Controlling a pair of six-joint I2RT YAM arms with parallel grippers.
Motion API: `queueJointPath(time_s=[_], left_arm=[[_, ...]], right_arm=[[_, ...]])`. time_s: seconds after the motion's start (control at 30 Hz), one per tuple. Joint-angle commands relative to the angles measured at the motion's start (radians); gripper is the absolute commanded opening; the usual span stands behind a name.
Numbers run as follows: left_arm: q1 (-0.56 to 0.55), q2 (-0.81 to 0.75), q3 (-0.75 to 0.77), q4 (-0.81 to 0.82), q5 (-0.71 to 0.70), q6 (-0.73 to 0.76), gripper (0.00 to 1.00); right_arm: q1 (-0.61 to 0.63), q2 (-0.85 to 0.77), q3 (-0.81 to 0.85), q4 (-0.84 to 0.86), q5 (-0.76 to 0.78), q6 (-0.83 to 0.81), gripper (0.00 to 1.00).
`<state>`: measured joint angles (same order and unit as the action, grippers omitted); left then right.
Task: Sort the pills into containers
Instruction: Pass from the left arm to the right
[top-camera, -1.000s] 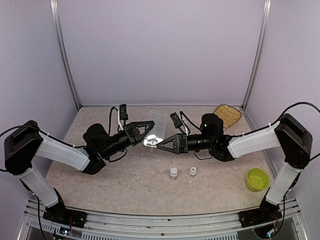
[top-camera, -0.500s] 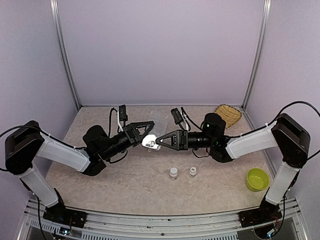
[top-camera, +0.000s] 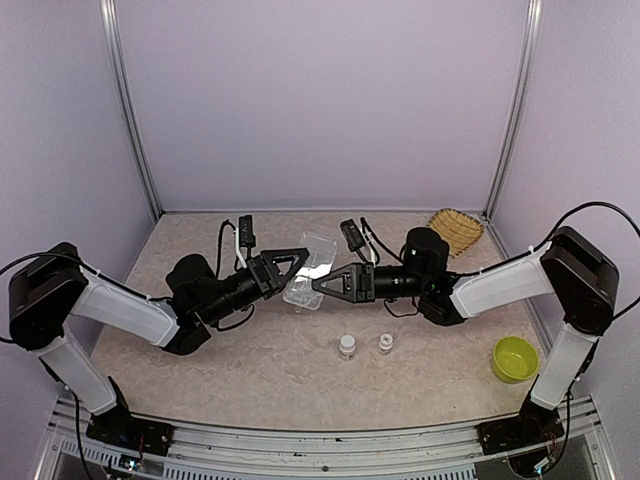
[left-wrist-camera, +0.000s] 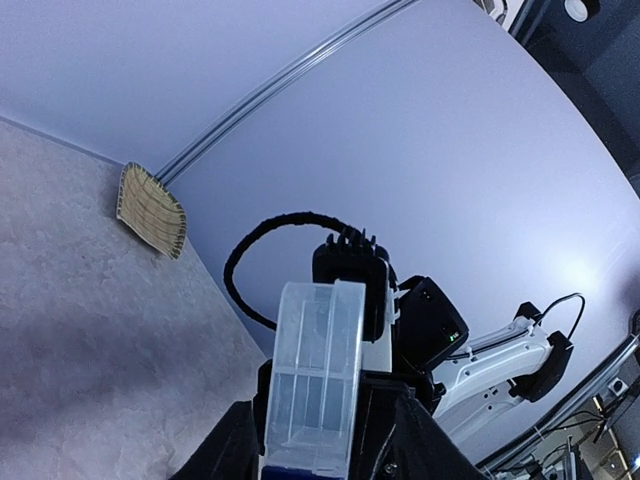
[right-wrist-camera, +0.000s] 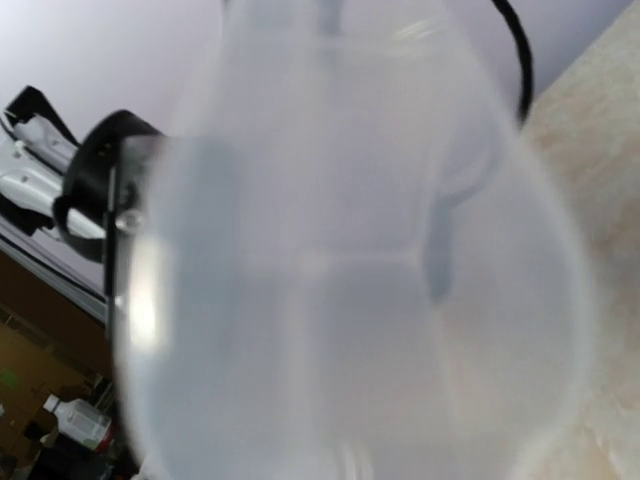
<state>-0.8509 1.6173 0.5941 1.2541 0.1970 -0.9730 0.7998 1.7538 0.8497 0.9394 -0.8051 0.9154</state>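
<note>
The container (top-camera: 316, 256), a flat clear compartment box, hangs above the table between my two grippers. My left gripper (top-camera: 303, 256) reaches it from the left. In the left wrist view the container (left-wrist-camera: 310, 360) stands edge-on between the left fingers (left-wrist-camera: 225, 445), with a thin dark gap on its right side, so the jaws are open. My right gripper (top-camera: 318, 283) meets the box's near edge from the right and is still part open. The blurred container (right-wrist-camera: 340, 280) fills the right wrist view and hides those fingers. No pills show.
Two small white-capped bottles (top-camera: 346, 346) (top-camera: 385, 343) stand on the table in front of the grippers. A lime-green bowl (top-camera: 515, 358) sits at the right front. A woven straw basket (top-camera: 455, 230) (left-wrist-camera: 150, 210) lies at the back right corner.
My right gripper has narrowed at the box. The left jaws have widened slightly. The box has settled a little lower between the two grippers.
</note>
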Motion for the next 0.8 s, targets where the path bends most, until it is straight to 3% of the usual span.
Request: queueJointPath(time_s=[0.0, 0.27, 0.33, 0.47, 0.77], left_arm=[[-0.002, -0.068, -0.022, -0.065, -0.001, 0.040, 0.50], [0.046, -0.178, -0.014, -0.308, 0.049, 0.083, 0.75], [0.061, -0.194, -0.003, -0.369, 0.080, 0.101, 0.77], [0.088, -0.193, 0.026, -0.429, 0.167, 0.131, 0.76], [0.105, -0.134, 0.076, -0.366, 0.409, 0.130, 0.64]], right_arm=[[-0.025, -0.062, 0.006, -0.083, -0.007, -0.047, 0.26], [-0.065, -0.135, 0.023, -0.269, -0.087, -0.140, 0.25], [-0.071, -0.146, 0.037, -0.319, -0.125, -0.170, 0.25], [-0.078, -0.160, 0.063, -0.407, -0.210, -0.234, 0.25], [-0.092, -0.182, 0.068, -0.445, -0.318, -0.260, 0.25]])
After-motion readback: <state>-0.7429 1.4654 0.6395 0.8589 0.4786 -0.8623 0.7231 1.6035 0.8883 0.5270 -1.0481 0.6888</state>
